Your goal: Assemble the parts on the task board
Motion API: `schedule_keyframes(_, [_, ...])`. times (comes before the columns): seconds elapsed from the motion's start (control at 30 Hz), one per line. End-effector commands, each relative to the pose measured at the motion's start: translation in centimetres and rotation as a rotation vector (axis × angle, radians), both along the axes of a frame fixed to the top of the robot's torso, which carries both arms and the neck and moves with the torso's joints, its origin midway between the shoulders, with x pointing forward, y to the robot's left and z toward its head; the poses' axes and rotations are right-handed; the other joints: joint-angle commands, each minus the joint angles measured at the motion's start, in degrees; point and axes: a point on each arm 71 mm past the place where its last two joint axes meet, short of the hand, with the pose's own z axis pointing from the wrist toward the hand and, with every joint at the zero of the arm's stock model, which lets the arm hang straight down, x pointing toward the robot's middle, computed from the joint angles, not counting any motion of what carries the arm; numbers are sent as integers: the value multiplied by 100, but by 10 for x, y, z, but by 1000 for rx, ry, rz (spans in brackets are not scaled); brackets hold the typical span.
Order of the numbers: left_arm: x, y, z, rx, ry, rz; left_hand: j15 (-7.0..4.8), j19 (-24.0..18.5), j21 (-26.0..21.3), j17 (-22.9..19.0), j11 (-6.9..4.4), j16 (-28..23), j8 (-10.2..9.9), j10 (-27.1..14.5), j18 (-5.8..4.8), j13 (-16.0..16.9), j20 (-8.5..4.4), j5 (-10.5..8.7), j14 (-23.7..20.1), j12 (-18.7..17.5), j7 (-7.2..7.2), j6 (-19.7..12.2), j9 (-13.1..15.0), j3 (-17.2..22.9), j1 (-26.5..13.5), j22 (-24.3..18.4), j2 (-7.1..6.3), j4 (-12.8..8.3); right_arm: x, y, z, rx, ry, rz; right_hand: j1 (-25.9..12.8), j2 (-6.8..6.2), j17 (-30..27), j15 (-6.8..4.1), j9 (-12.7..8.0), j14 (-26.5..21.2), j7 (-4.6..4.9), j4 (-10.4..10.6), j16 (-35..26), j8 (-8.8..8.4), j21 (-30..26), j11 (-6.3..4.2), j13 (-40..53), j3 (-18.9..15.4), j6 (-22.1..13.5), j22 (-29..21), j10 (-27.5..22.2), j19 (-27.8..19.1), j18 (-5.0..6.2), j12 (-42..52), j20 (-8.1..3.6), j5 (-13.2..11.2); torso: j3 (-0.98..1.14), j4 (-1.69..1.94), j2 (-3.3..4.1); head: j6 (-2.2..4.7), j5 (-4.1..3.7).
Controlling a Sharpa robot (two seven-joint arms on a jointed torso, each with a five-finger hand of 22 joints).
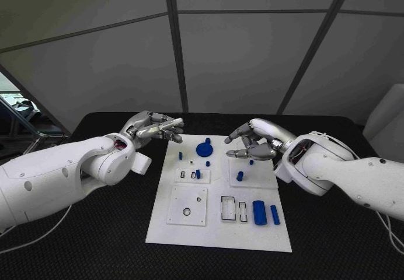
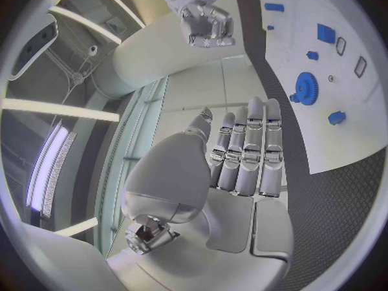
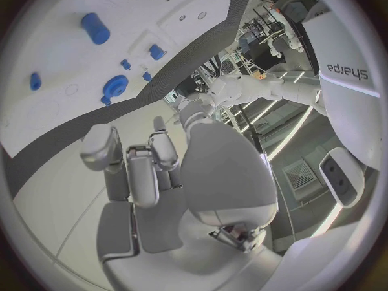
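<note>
The white task board (image 1: 219,227) lies in the middle of the black table. At its far end sits a round blue gear (image 1: 205,150) with a blue peg (image 1: 207,140) just behind it. Small blue pegs (image 1: 240,175) stand in the middle. A blue cylinder (image 1: 259,212) and a blue bar (image 1: 275,214) lie near the right edge. My left hand (image 1: 156,128) hovers off the board's far left corner, fingers straight and side by side (image 2: 246,152), holding nothing. My right hand (image 1: 253,143) hovers over the far right part, fingers loosely bent (image 3: 149,168), holding nothing.
Square plates with cut-outs (image 1: 187,205) and rectangular slots (image 1: 228,208) mark the near half of the board. The black table (image 1: 101,233) spreads around the board on both sides. In the left wrist view the gear (image 2: 306,84) lies to the right of both hands.
</note>
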Motion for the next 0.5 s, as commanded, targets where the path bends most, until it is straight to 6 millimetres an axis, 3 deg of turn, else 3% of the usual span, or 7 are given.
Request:
schedule_keyframes(0.03, [-3,-14,-6,356,99,-240,-113,288,181,232,-89,280,60,244,-52,97,-117,-11,371,148,-63,111,19,-114,-203,85,-70,151,4,-14,7,95,67,-22,67,-2,531,-37,5,344,6,-36,-34,31,-21,-7,-7,-9,39,-9,-27,-43,90,-30,-16,33,30,-7,-82,-37,22])
schedule_keyframes(0.13, [-2,-19,-4,477,126,-282,-230,583,419,569,-182,727,151,467,-66,293,-245,-23,692,416,-144,137,46,-378,-484,214,-155,410,8,-25,10,97,63,-54,70,4,525,-40,5,344,3,-41,-40,36,-28,-10,-14,-5,45,-14,-24,-40,90,-35,-19,57,43,-1,-110,-68,35])
schedule_keyframes(0.23, [1,-27,-1,602,163,-301,-369,880,770,1057,-297,1415,302,670,-73,611,-392,-97,940,853,-236,164,96,-629,-722,422,-139,737,12,-35,12,96,61,-85,72,9,514,-44,5,343,1,-44,-49,42,-35,-13,-16,0,51,-18,-15,-37,90,-36,-23,88,56,6,-141,-99,29])
schedule_keyframes(0.3, [3,-32,-2,665,187,-304,-416,917,1143,1702,-363,2238,529,556,-97,1063,-523,-98,705,1377,-320,134,177,-792,-611,688,-96,929,14,-38,12,94,61,-99,73,11,510,-46,5,343,0,-46,-53,45,-37,-15,-18,1,54,-20,-12,-34,90,-37,-25,106,64,17,-159,-117,42])
schedule_keyframes(0.37, [5,-39,-5,740,215,-310,-432,730,1568,2471,-375,3201,816,208,-136,1654,-533,-114,253,2004,-323,-6,296,-999,-474,1033,-68,1105,16,-41,12,92,62,-110,72,12,504,-47,5,343,-2,-47,-58,49,-40,-17,-22,3,58,-21,-9,-32,90,-39,-27,123,71,28,-174,-133,49])
schedule_keyframes(0.43, [6,-44,-9,805,233,-313,-474,675,1804,3291,-403,4039,977,181,-110,1918,-547,-86,438,2321,-353,-42,365,-1058,-406,1218,-15,1163,18,-42,12,91,63,-116,72,17,493,-49,5,341,-3,-46,-65,53,-49,-18,-25,6,63,-32,-6,-35,91,-41,-29,138,79,33,-187,-152,50])
schedule_keyframes(0.5, [7,-50,-14,876,247,-312,-514,745,2385,4785,-440,5419,1192,43,-138,2275,-566,-75,850,2708,-382,-145,476,-1168,-341,1738,3,1243,19,-43,11,88,64,-122,72,17,493,-49,5,341,-3,-46,-65,53,-49,-19,-25,6,64,-32,-6,-35,91,-41,-29,140,88,30,-203,-172,67])
